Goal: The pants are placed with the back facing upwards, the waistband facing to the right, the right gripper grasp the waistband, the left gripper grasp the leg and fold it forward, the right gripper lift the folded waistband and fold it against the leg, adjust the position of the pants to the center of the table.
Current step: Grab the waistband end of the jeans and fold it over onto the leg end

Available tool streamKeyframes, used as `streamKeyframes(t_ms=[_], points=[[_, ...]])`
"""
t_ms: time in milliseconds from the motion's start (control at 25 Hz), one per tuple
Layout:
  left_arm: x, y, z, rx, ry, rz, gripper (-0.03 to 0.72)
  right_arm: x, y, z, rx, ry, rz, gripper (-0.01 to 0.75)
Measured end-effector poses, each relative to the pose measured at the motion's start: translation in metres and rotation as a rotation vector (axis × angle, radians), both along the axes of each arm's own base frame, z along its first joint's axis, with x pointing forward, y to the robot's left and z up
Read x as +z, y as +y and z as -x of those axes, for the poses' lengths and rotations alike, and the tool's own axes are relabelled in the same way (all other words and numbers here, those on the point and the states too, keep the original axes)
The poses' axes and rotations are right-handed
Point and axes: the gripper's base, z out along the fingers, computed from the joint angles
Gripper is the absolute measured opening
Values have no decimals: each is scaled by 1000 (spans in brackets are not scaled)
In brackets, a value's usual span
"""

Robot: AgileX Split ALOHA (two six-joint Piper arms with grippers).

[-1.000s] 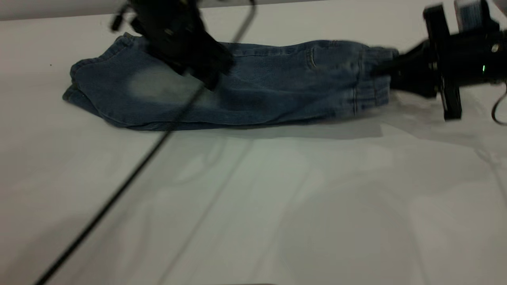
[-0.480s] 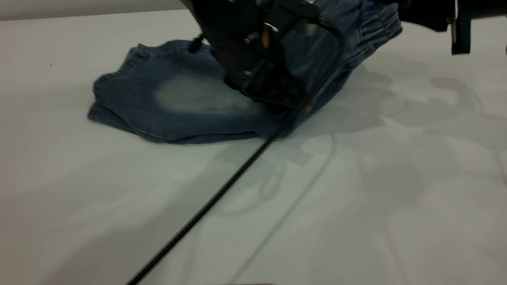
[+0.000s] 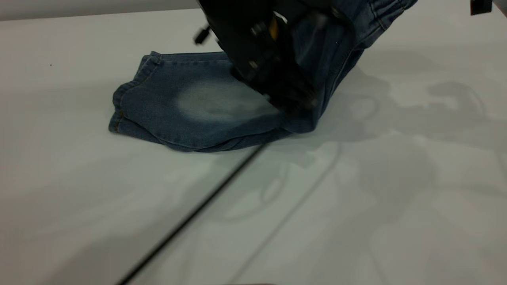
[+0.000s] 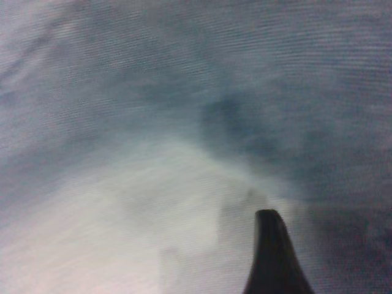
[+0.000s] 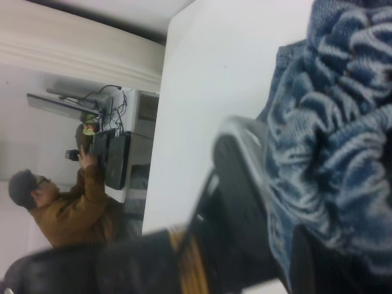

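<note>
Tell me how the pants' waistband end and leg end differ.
The gathered waistband end of the blue denim pants hangs raised, pinched in the black scuffed-tipped right claw; the leg end lies flat on the white table. The waistband end is ruched, the leg end smooth with a pale faded patch. Both are one denim garment, bent where the mostly black left claw presses.

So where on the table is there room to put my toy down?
The table is bare all along the near side in front of the pants, crossed only by a thin black cable. It is also bare left of the pants. It is crowded at the far middle: the left claw presses the pants there, and the right claw holds the waistband up.
</note>
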Motion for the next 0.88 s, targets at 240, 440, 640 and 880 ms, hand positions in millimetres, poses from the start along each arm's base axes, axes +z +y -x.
streamKeyframes(t_ms=[240, 440, 640, 880], points=[[2, 16, -10, 48, 14, -24, 401, 20, 1, 4, 5, -59, 10, 74], [-23, 8, -6, 24, 33, -24, 401, 37, 1, 3, 11, -114, 21, 74], [-23, -6, 0, -3, 6, 37, 401, 41, 1, 3, 36, -131, 40, 74], [12, 8, -9, 46, -22, 45, 401, 39, 1, 6, 64, -130, 65, 74]])
